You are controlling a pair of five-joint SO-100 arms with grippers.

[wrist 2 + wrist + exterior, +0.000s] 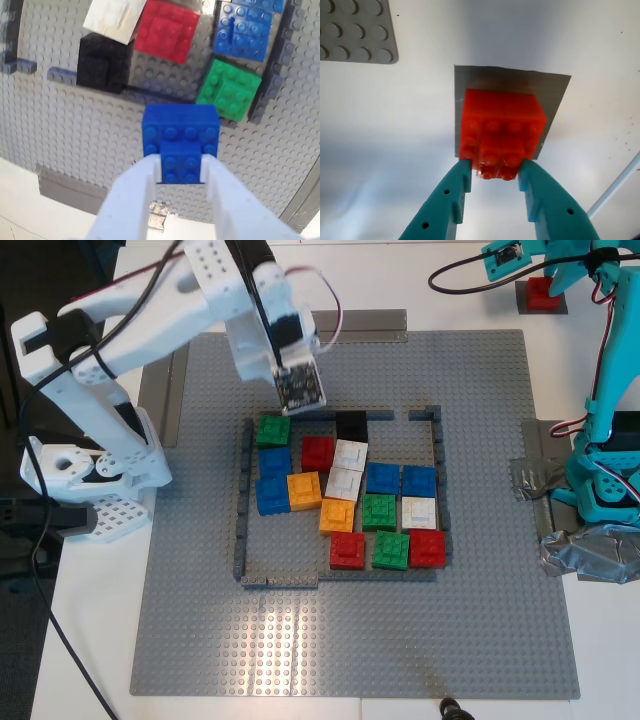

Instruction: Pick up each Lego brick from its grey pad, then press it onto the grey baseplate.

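- While my first gripper (493,172) sits low at the red brick (500,132), its teal jaws are partly apart and flank the brick's raised top block; they look to be touching it, though the first wrist view is too close to be sure of a firm hold.
- That red brick rests on its grey pad (555,92) on the white tabletop (470,35), off the corner of the grey baseplate (355,30).
- In the exterior view the teal arm (545,260) hangs over the same red brick near the top right corner.
- My second gripper (181,165) has its white jaws closed on the raised top block of the blue brick (180,132), held above the baseplate just outside the dark grey frame (280,70).
- Beyond the held brick lie a black brick (102,62), a green brick (230,90) and a red placed brick (165,27).
- The white arm (200,290) reaches in from the exterior view's left, over the top edge of the frame.
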